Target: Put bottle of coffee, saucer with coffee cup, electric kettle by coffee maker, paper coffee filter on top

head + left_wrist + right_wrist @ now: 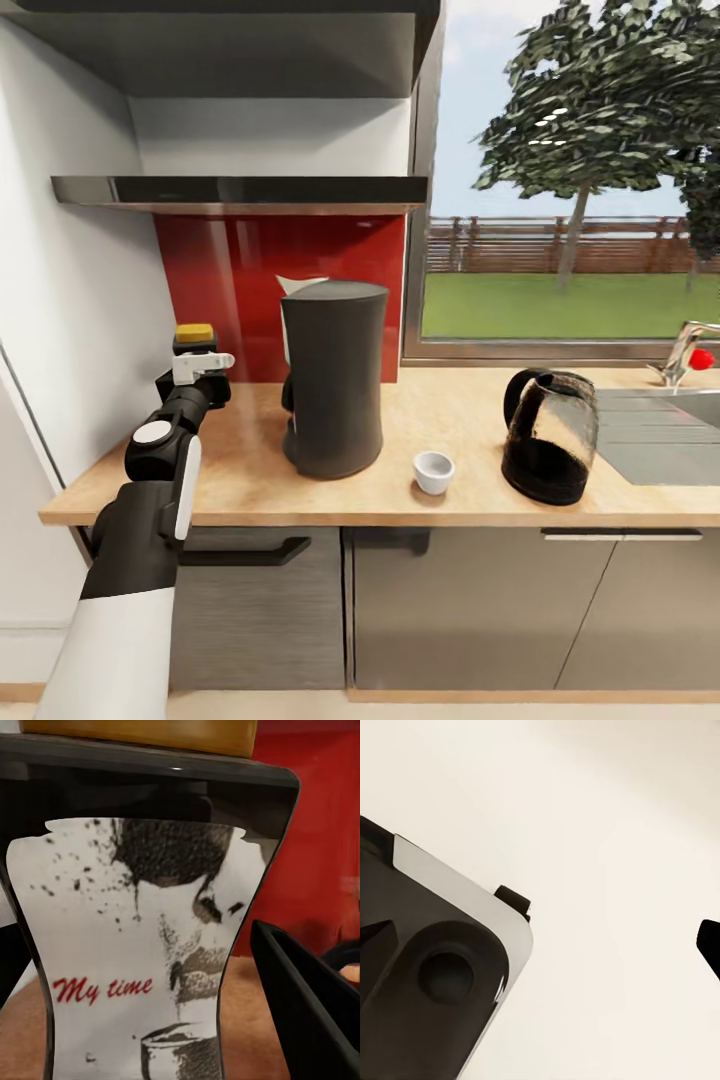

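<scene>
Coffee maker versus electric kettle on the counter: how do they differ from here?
The coffee maker is a tall, opaque dark-grey tower; the electric kettle is a shorter, rounded clear-glass jug with a dark lower part. The coffee maker stands toward the red backsplash end, the kettle toward the sink, with the coffee cup between them. The kettle's black handle shows at its upper side facing the coffee maker. Both stand upright on the kitchen countertop.

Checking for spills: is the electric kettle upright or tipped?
Upright: the electric kettle stands on its black base on the kitchen countertop.
</scene>
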You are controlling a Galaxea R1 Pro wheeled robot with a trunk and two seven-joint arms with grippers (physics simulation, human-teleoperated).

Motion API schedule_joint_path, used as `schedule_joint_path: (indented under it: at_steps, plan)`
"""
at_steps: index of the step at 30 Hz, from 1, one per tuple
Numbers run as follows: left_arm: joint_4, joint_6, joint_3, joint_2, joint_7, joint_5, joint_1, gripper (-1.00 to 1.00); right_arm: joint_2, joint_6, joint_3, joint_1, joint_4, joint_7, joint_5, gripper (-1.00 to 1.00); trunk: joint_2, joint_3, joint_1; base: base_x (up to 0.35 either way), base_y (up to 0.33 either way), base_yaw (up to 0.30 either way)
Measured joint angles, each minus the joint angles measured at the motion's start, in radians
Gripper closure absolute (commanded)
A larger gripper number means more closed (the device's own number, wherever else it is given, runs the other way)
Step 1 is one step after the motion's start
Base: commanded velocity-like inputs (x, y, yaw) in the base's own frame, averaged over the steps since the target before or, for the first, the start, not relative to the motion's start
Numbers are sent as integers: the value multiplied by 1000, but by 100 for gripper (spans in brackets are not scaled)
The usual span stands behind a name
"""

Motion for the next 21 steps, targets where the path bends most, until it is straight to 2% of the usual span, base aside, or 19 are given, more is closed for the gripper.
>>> schedule_joint_path:
  at_steps: [9, 18, 21]
  plan:
    - [-1, 0, 7, 3, 0, 0, 0, 100, 0, 0, 0, 1, 0, -1, 0, -100, 0, 0, 0, 88, 83, -2]
    - [-1, 0, 15, 3, 0, 1, 0, 100, 0, 0, 3, 0, 0, 0, 2, -100, 0, 0, 0, 5, 9, 0]
    - [-1, 0, 16, 3, 0, 1, 0, 100, 0, 0, 3, 0, 0, 0, 2, -100, 0, 0, 0, 42, 133, 0]
